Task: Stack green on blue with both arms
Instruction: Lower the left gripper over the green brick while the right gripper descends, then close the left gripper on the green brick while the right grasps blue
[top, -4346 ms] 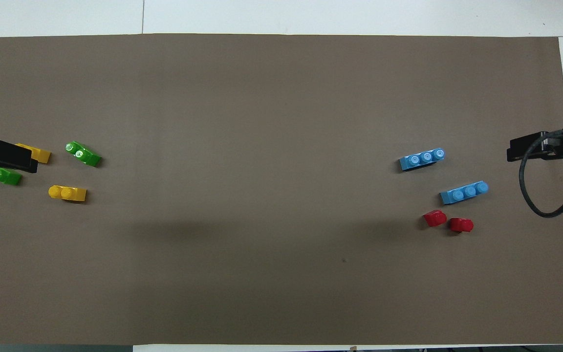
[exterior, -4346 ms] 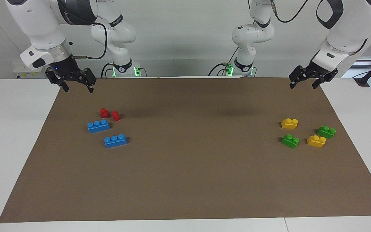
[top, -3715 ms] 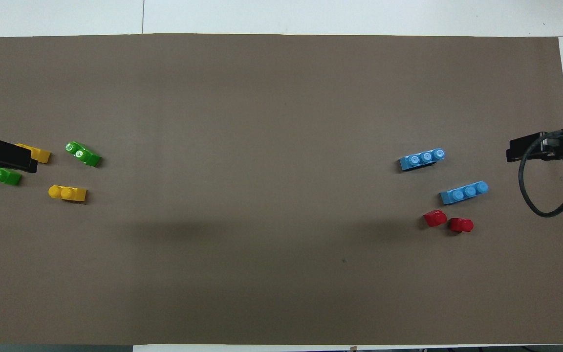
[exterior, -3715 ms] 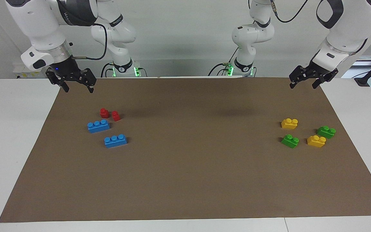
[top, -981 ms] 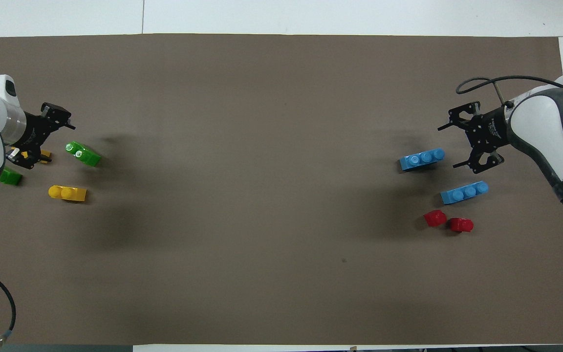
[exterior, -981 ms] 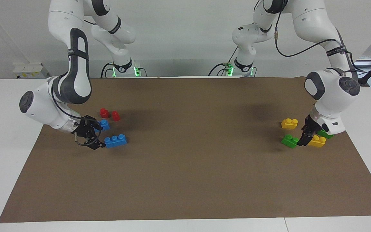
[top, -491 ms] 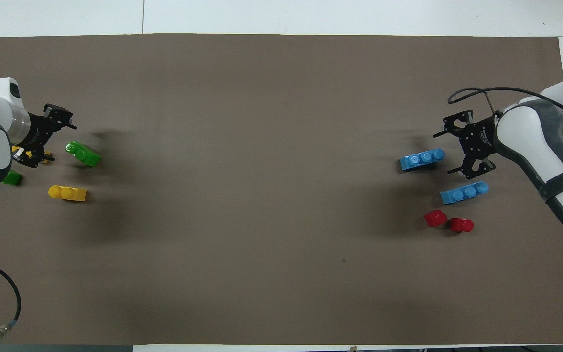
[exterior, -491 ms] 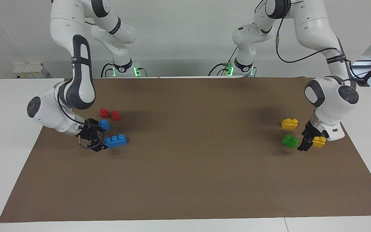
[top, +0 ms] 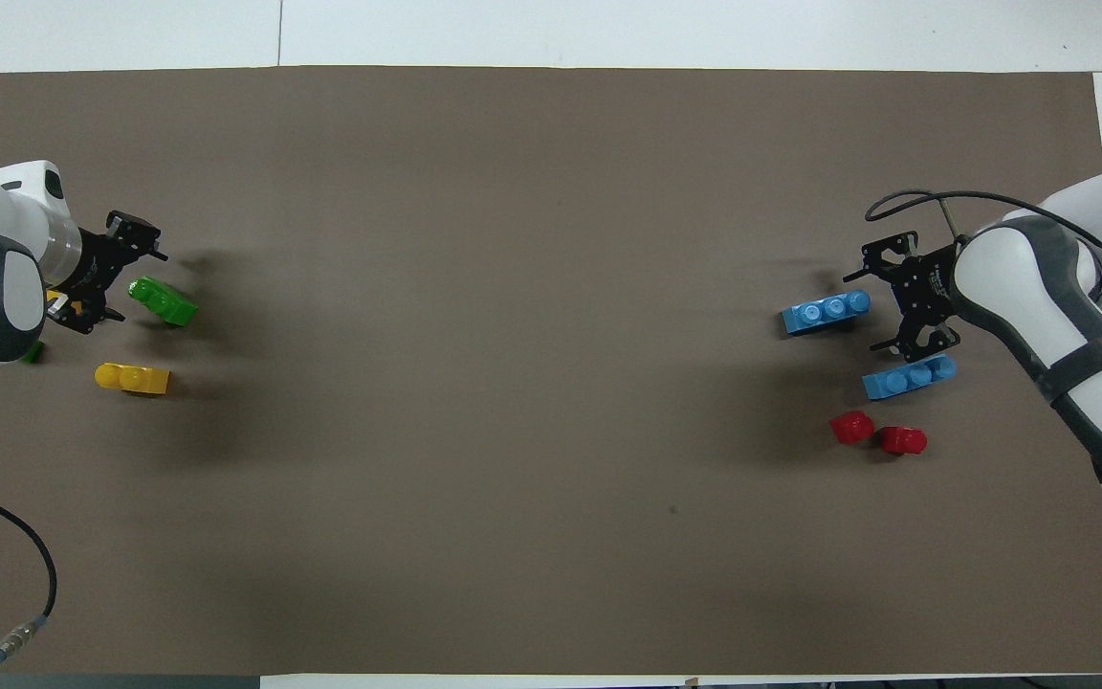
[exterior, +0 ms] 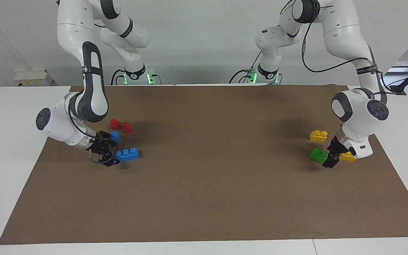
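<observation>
Brown mat (exterior: 204,198): matt, paper-like, faintly grainy, no shine. On it, toward the right arm's end: blue bricks (exterior: 128,154) & red pieces (exterior: 114,124), smooth moulded plastic w/ slight gloss. Toward the left arm's end of the mat: green bricks (exterior: 318,154) & yellow bricks (exterior: 318,135), same glossy plastic. Around the mat, table (exterior: 9,117): smooth white, semi-matt. Arm shells (exterior: 358,113): glossy white plastic, dark grey bands. Grippers: matt black, material unclear.

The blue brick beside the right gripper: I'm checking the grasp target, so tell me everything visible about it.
The blue brick is glossy plastic with three round studs in a row on top. It lies flat, studs up, on the brown mat, farther from the robots than the other blue brick. The right gripper sits open at one end; contact cannot be told.
</observation>
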Tool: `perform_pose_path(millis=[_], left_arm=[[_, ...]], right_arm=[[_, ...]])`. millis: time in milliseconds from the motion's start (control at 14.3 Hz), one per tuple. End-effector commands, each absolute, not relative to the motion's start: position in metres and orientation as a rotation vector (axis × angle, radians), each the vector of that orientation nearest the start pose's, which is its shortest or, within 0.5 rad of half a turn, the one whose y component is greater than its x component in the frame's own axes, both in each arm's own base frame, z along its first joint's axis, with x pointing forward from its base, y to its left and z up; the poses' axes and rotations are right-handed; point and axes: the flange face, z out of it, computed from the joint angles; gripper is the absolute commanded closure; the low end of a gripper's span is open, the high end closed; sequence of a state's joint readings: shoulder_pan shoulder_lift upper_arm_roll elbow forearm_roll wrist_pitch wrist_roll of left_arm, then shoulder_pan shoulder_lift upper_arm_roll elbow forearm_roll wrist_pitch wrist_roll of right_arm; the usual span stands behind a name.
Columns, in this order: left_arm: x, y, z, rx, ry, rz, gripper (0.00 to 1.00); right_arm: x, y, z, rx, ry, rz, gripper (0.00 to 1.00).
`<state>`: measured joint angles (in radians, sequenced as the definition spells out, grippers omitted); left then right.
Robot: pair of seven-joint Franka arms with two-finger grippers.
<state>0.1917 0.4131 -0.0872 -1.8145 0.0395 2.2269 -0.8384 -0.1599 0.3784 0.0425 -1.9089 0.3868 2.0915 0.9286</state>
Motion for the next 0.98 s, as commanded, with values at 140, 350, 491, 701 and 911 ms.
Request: perform_pose_path(millis=[140, 350, 491, 701, 911], left_arm=[[0.639, 0.069, 0.311, -2.799, -1.405, 0.029, 0.01], [0.634, 0.07, 0.306, -2.792, -1.405, 0.059, 0.01], [0.633, 0.072, 0.306, -2.792, -1.427, 0.076, 0.01], [0.633, 0.069, 0.298, -2.792, -1.431, 0.12, 0.01], [0.634, 0.066, 0.298, -2.796, -1.428, 0.124, 0.06]], right_arm=[[0.598, -0.054, 0.283, -2.248, 1.702, 0.448, 0.05], [0.598, -0.054, 0.283, -2.243, 1.705, 0.44, 0.27], [0.599, -0.054, 0.284, -2.237, 1.713, 0.438, 0.66], [0.603, -0.053, 0.288, -2.244, 1.698, 0.425, 1.0], [0.619, -0.048, 0.321, -2.268, 1.645, 0.468, 1.0]])
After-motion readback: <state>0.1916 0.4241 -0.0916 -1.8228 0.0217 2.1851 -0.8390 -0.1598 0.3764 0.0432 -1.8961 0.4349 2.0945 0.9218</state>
